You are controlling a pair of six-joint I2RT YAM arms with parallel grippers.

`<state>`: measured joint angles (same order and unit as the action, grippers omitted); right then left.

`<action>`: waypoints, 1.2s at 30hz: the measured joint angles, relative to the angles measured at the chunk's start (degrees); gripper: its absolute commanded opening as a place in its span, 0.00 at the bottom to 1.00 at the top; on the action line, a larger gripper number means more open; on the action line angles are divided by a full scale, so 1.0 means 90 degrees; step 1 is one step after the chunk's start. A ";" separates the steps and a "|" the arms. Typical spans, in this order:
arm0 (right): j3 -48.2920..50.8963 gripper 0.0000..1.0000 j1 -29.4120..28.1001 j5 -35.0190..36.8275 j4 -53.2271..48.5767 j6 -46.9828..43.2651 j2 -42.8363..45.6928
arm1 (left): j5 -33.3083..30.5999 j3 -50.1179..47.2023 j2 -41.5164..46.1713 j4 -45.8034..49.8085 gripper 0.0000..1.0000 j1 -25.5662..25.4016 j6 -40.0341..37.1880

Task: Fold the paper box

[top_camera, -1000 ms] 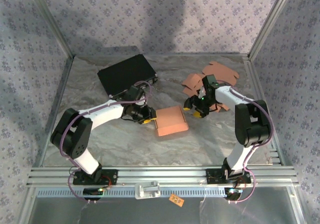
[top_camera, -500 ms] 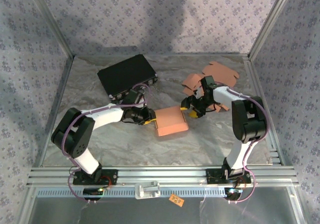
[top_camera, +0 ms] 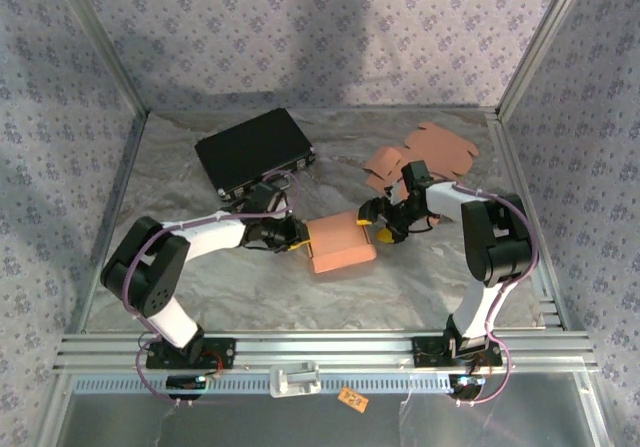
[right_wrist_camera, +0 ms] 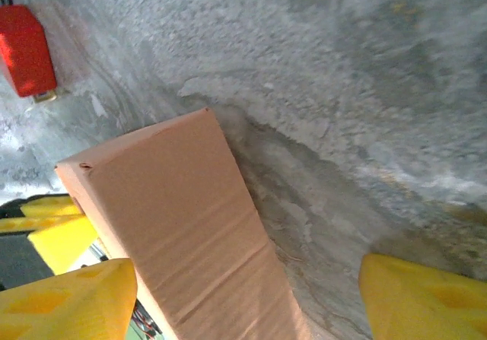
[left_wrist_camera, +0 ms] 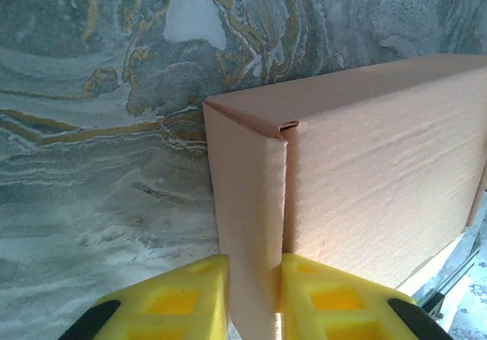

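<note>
The paper box [top_camera: 340, 244] is a salmon-pink folded carton lying mid-table. My left gripper [top_camera: 297, 237] sits at its left end. In the left wrist view the yellow fingers [left_wrist_camera: 183, 298] pinch the box's upright end wall [left_wrist_camera: 247, 203], so my left gripper [left_wrist_camera: 255, 298] is shut on it. My right gripper [top_camera: 375, 222] is at the box's right end and stands open. In the right wrist view my right gripper [right_wrist_camera: 243, 302] straddles the box's end [right_wrist_camera: 183, 218]; one fingertip [right_wrist_camera: 68, 302] lies beside the carton and the other stays well off it over the table.
A black case [top_camera: 255, 149] lies at the back left. Several flat pink cardboard blanks [top_camera: 425, 155] lie at the back right, just behind the right arm. A red block [right_wrist_camera: 27, 51] shows far off in the right wrist view. Patterned walls enclose the table.
My left gripper sank a little at the box's left end and closed on its wall. My right gripper moved left to the box's right end and opened wider.
</note>
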<state>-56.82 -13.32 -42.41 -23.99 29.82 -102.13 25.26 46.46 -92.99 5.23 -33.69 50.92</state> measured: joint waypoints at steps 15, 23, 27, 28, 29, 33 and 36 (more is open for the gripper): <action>0.0202 0.63 -0.0799 -0.0801 0.1231 0.0384 0.0022 | -0.0036 -0.0277 0.0100 -0.0223 0.32 0.0248 0.0049; 0.0214 0.46 -0.0828 -0.0923 0.1528 0.0872 0.0027 | -0.0063 -0.0311 0.0486 -0.0534 0.41 0.0425 0.0359; 0.0177 0.45 -0.0828 -0.1005 0.1479 0.0920 0.0027 | 0.0012 -0.0304 0.0534 -0.0845 0.44 0.0469 0.0544; 0.0175 0.44 -0.0826 -0.1008 0.1472 0.0937 0.0029 | 0.0041 -0.0299 0.0534 -0.0874 0.45 0.0474 0.0583; 0.0175 0.43 -0.0826 -0.1010 0.1462 0.0969 0.0034 | 0.0063 -0.0289 0.0534 -0.0901 0.46 0.0486 0.0614; 0.0163 0.43 -0.0760 -0.1056 0.1406 0.1401 0.0078 | 0.0024 -0.0194 0.0641 -0.0699 0.51 0.0537 0.0612; 0.0165 0.42 -0.0651 -0.1052 0.1394 0.2084 0.0163 | -0.0083 -0.0075 0.0988 -0.0284 0.52 0.0634 0.0481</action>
<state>-55.33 -19.18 -51.88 -11.44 48.58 -100.66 24.51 45.78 -84.09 2.68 -27.99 55.24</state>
